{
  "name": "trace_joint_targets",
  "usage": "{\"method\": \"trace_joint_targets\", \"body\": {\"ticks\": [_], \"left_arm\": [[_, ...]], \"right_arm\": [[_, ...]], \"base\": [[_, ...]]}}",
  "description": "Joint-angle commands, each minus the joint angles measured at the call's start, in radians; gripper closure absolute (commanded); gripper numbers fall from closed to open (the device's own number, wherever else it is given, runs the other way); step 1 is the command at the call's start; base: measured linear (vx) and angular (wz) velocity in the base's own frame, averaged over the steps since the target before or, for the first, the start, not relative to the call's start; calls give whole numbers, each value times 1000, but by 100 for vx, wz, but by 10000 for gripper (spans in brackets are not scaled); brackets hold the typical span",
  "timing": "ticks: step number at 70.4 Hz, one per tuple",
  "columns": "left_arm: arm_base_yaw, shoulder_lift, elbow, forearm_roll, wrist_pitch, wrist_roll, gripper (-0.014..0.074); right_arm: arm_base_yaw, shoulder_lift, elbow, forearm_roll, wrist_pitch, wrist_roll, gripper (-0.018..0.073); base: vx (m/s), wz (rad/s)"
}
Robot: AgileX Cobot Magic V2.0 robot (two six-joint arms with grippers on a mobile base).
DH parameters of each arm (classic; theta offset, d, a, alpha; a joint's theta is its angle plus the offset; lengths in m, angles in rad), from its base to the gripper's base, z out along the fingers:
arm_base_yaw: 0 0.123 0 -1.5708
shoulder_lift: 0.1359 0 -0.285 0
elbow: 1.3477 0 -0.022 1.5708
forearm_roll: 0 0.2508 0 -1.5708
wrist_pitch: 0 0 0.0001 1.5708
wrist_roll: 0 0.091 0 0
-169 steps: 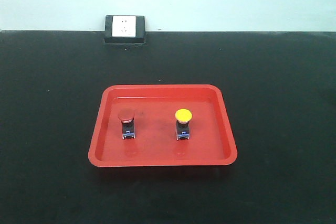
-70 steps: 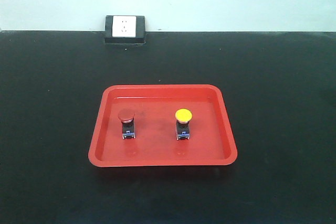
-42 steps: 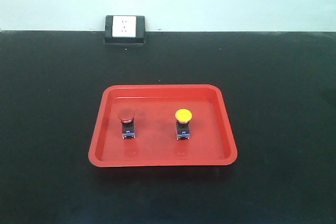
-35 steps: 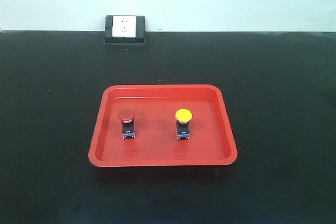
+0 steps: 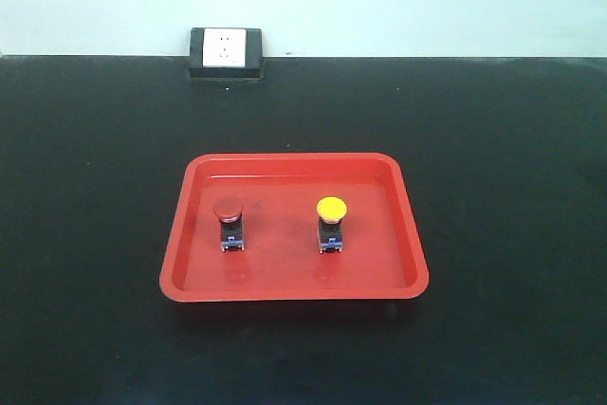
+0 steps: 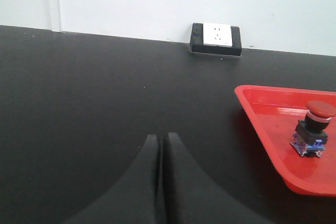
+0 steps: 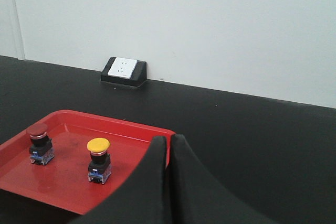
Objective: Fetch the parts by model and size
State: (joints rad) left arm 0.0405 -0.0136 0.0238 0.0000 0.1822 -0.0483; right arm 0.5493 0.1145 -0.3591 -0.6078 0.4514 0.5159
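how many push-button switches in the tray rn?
2. The red-capped mushroom push-button switch stands in the left half of the red plastic tray; the yellow-capped mushroom push-button switch stands right of it, apart. Nothing looks hidden.

One red push-button switch [image 5: 228, 223], one yellow push-button switch [image 5: 331, 223], one red tray [image 5: 294, 293], one wall socket [image 5: 226, 51]

Left wrist view: all I see of my left gripper [image 6: 161, 153] is a pair of matte black fingers [image 6: 137, 182], smooth and unmarked, each widening in a curve toward the lower frame edge; a thin dark seam divides them. Right wrist view: my right gripper [image 7: 169, 150] shows the same black, curved, tapering fingers [image 7: 194, 187], with rounded tips. No cables, screws or lettering are visible on either.
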Motion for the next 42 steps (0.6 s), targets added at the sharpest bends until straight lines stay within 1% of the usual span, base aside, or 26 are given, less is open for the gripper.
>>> {"method": "trace_joint_targets", "body": {"ticks": [1, 42], "left_arm": [[1, -7, -4, -8, -81, -6, 603], [1, -7, -4, -8, -81, -6, 603]], "right_arm": [[-2, 21, -23, -26, -66, -6, 561], [-2, 21, -23, -26, -67, -6, 561]], "base": [[0, 0], [0, 0]]}}
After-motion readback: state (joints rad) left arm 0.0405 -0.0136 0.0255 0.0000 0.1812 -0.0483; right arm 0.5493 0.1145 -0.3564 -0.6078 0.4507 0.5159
